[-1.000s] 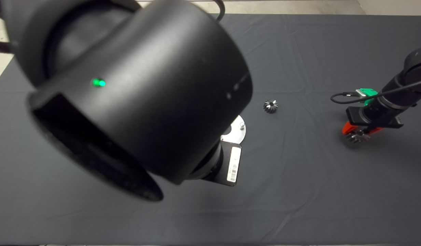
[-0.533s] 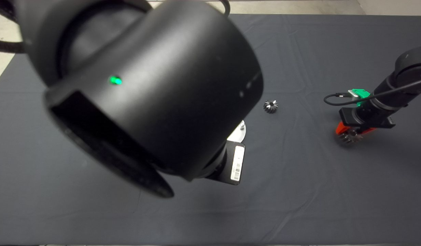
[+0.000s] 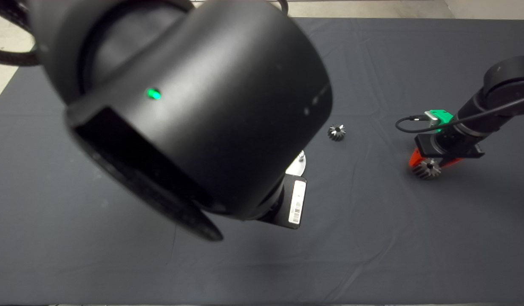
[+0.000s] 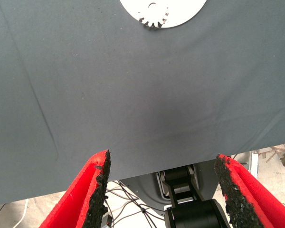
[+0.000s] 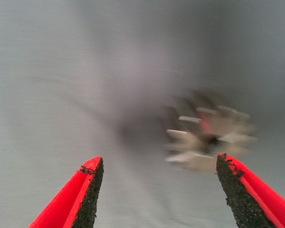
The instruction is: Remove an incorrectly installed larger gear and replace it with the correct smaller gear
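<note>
Larger gear [image 3: 426, 169] lying on the desk at the far right, well apart from the white plate [image 3: 296, 166], just under the right gripper [image 3: 431, 163] hanging wide open and gripping nothing; probably finishing the removal step, next calling for reaching toward the smaller gear [image 3: 337, 132].

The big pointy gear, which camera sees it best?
The head view: the larger gear lies sharp on the mat, just under the right gripper. The right wrist view shows it smeared, between open fingers. The left wrist view misses it.
</note>
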Controlling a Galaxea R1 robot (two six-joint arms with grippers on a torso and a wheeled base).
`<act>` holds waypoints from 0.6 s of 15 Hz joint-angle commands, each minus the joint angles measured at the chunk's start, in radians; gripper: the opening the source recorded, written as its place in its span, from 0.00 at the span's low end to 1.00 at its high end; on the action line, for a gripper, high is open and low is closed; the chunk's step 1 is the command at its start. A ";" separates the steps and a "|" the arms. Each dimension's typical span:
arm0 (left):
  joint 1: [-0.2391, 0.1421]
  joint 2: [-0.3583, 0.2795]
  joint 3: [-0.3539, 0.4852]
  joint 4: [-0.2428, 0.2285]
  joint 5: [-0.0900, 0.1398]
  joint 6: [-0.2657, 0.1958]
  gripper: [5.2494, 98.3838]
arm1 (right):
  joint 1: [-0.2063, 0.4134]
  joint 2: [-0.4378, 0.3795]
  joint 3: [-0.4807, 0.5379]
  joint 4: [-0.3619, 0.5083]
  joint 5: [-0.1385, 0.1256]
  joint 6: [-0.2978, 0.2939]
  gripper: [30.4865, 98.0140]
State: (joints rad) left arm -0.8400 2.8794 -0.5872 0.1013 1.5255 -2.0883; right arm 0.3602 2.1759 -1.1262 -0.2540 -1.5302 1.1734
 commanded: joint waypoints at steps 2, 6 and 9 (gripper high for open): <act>-0.019 0.010 -0.002 -0.006 0.071 0.004 0.53 | 0.237 0.203 -0.032 -0.015 -0.105 0.017 0.49; -0.019 0.010 -0.005 -0.006 0.073 0.005 0.53 | 0.353 0.337 -0.082 -0.013 -0.103 0.017 0.64; -0.019 0.010 -0.005 -0.006 0.071 0.005 0.53 | 0.324 0.422 -0.147 -0.017 -0.098 0.015 0.64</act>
State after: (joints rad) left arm -0.8400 2.8849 -0.5891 0.1009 1.5260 -2.0853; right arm 0.6783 2.5006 -1.1973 -0.2549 -1.5294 1.1832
